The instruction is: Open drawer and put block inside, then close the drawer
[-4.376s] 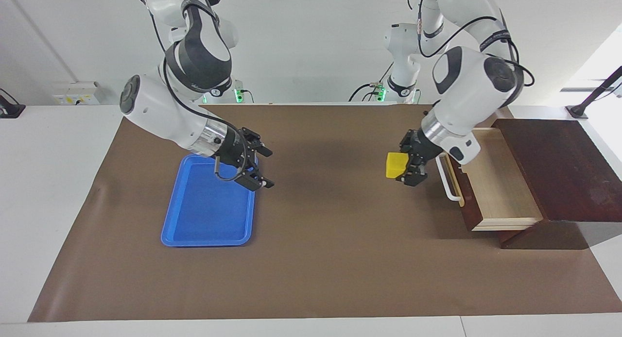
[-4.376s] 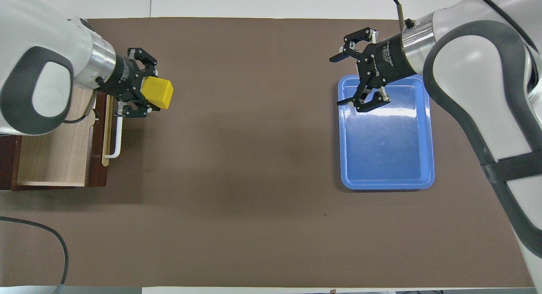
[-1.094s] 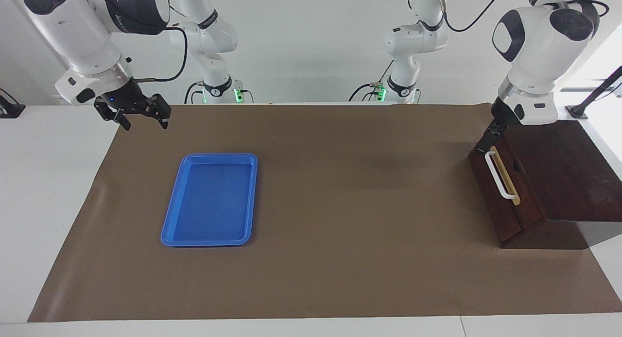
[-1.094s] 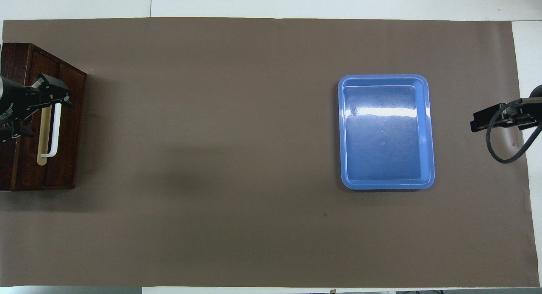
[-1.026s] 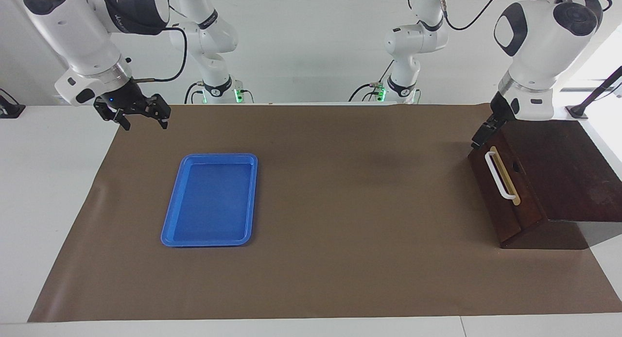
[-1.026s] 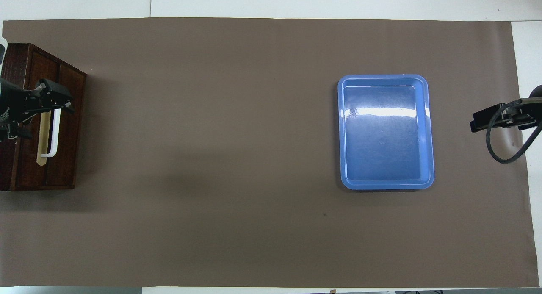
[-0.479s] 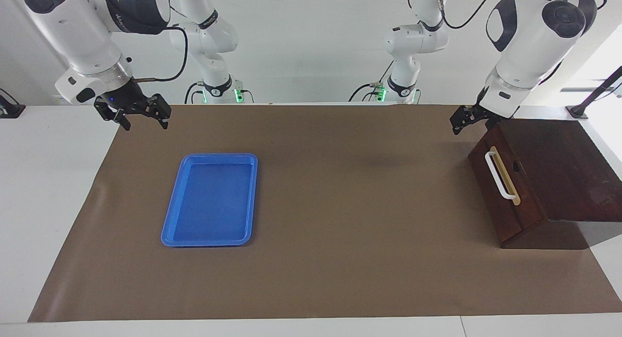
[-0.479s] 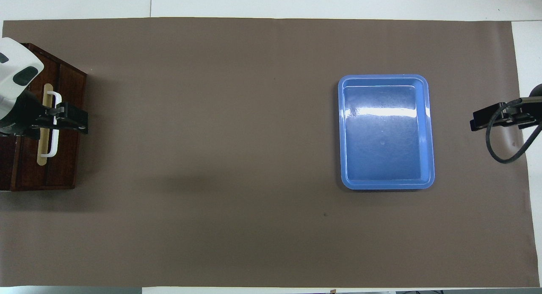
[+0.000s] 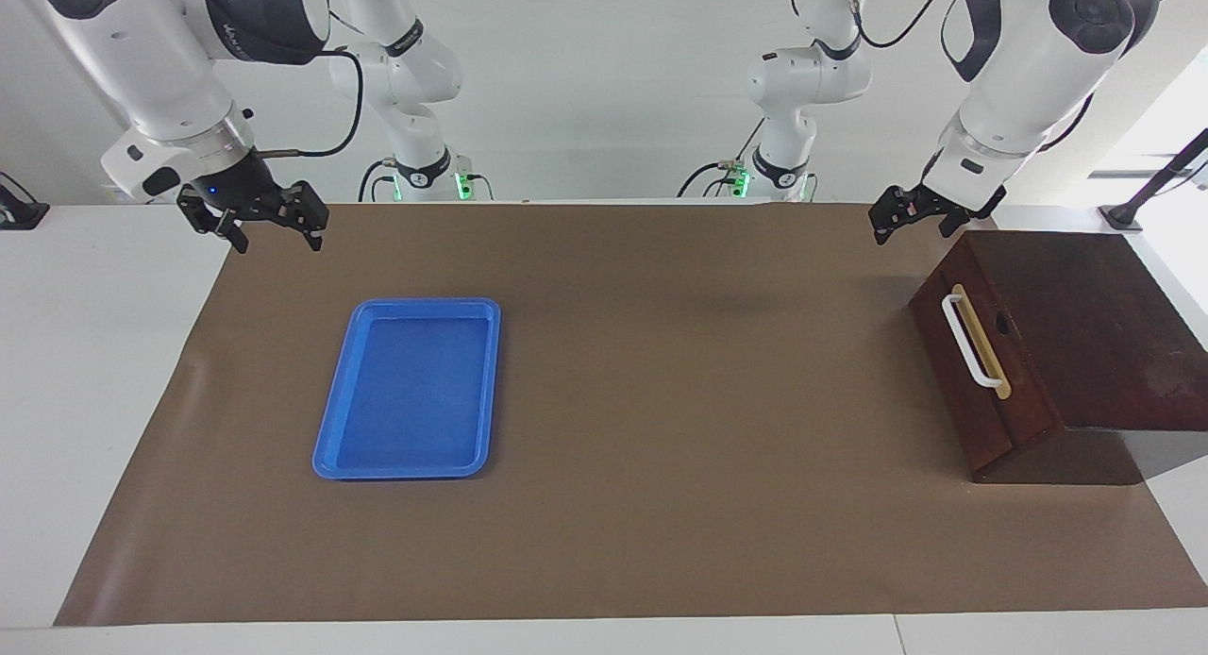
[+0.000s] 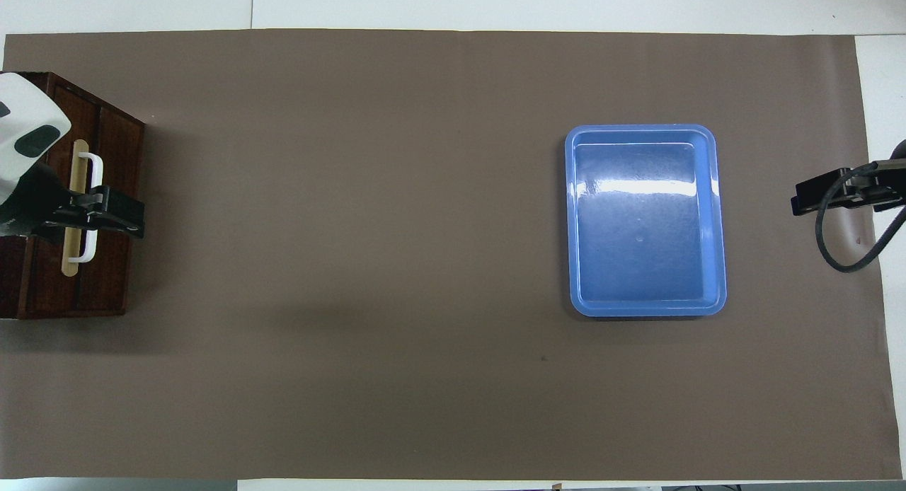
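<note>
With the drawer (image 9: 981,355) shut below the raised left gripper (image 9: 914,217), whose jaws hang open and empty, the block is out of sight and the task looks finished; right gripper (image 9: 253,221), open, empty, waits off the blue tray (image 9: 408,389); next, only retreat

A brown mat (image 9: 661,504) covers most of a white table (image 9: 85,372), leaving bare white strips along the table's edges. A plain white wall (image 9: 604,79) rises at the table's robot-side edge, with a socket box (image 9: 113,191) low on it near one corner. Bright light falls in at the opposite corner.
</note>
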Robot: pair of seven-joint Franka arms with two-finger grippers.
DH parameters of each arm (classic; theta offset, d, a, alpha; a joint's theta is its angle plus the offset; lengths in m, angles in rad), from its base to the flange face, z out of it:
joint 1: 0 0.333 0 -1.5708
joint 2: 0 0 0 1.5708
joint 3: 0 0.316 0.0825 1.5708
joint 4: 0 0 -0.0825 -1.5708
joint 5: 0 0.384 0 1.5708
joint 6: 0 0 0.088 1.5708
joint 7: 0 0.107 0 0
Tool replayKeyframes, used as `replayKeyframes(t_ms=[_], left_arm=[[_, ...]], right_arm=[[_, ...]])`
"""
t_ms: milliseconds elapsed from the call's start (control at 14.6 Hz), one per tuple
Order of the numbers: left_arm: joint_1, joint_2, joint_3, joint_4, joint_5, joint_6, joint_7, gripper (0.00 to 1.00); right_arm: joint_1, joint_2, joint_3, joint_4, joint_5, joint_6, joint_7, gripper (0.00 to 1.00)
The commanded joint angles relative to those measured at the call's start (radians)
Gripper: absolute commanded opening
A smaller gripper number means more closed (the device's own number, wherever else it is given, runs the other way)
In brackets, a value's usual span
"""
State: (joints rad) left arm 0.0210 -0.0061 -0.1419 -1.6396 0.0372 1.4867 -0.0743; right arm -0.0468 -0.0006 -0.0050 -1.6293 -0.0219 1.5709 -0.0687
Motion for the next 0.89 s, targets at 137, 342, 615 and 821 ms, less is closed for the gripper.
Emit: replayKeyframes(t_ms=[137, 342, 615, 821], left_arm=[[-0.012, -0.015, 0.010, -0.003, -0.011, 0.006, 0.036, 1.00], [-0.003, -0.014, 0.008, -0.002, -0.013, 0.007, 0.038, 1.00], [0.002, -0.011, 0.013, 0.003, -0.072, 0.064, 0.024, 1.00], [0.002, -0.014, 0.013, -0.002, -0.071, 0.066, 0.025, 1.00]], right_arm=[[0.007, -0.001, -0.001, 0.005, -0.021, 0.011, 0.020, 1.00], [0.008, -0.001, -0.001, 0.005, -0.021, 0.009, 0.020, 1.00], [0.007, -0.001, -0.001, 0.005, -0.021, 0.009, 0.021, 1.00], [0.007, -0.001, -0.001, 0.005, -0.020, 0.008, 0.021, 1.00]])
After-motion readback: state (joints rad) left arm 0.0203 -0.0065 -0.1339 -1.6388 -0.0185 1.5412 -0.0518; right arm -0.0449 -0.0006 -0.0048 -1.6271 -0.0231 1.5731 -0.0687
